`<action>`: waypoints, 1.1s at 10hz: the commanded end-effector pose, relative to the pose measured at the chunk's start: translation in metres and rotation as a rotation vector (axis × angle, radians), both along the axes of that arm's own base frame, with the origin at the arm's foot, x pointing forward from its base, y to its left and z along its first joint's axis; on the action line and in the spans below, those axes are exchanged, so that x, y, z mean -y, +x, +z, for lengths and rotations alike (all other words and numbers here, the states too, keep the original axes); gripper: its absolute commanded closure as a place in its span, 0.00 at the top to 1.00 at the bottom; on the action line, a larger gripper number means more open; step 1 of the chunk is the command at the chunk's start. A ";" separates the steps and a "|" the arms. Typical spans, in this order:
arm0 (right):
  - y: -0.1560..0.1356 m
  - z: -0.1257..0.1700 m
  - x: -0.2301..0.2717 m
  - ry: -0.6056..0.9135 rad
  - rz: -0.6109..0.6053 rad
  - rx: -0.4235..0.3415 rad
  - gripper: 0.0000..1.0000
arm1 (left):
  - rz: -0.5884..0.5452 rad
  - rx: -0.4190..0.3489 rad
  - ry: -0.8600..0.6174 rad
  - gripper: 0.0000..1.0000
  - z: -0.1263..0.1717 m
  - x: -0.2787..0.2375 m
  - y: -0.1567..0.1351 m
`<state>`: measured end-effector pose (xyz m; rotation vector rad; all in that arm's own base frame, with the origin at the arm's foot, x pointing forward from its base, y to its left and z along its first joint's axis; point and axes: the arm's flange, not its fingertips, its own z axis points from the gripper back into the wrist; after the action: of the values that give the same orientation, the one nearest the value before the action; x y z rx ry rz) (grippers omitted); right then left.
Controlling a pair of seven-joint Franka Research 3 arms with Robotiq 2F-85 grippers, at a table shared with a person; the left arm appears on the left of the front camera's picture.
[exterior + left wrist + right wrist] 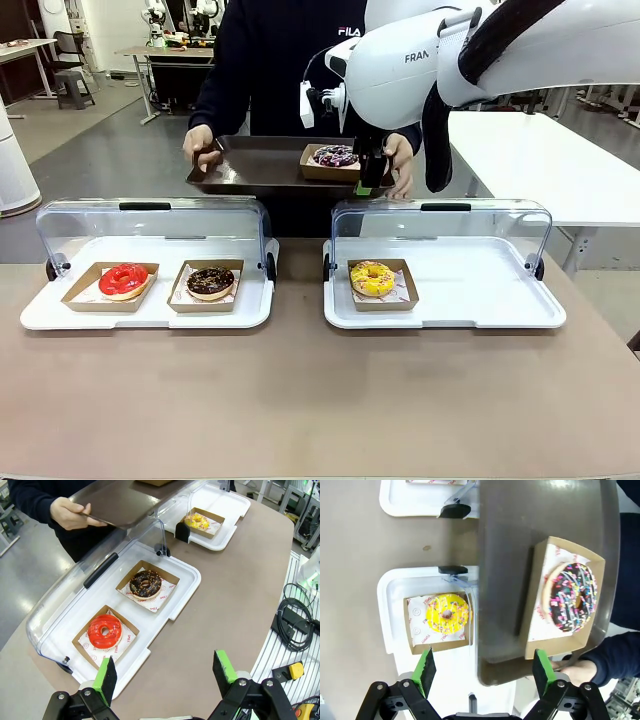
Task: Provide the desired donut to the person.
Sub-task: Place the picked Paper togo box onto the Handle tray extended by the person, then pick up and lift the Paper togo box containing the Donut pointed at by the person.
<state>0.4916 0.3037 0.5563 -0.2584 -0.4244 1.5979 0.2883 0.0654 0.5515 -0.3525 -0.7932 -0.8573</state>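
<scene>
Donut (570, 604) on tray (520, 530), clear of right hand (482, 672), jaws apart.

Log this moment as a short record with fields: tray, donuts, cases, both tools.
tray: dark tray, held at both ends by the person beyond the cases
on tray: sprinkled chocolate donut in a cardboard box
left case: lid up; red donut, chocolate donut
right case: lid up; yellow donut
left tool: open, empty, above the table
right tool: open, empty, over the tray beside the box
</scene>
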 end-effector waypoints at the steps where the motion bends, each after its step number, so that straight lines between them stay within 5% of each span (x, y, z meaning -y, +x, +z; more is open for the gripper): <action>1: 0.000 0.000 0.001 0.000 0.003 0.002 1.00 | 0.001 -0.003 -0.011 1.00 0.000 -0.001 0.000; 11: 0.000 0.000 0.001 0.000 0.003 0.002 1.00 | 0.001 -0.003 -0.011 1.00 0.000 -0.001 0.000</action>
<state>0.4915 0.3037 0.5563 -0.2584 -0.4244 1.5979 0.2883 0.0654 0.5515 -0.3525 -0.7932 -0.8573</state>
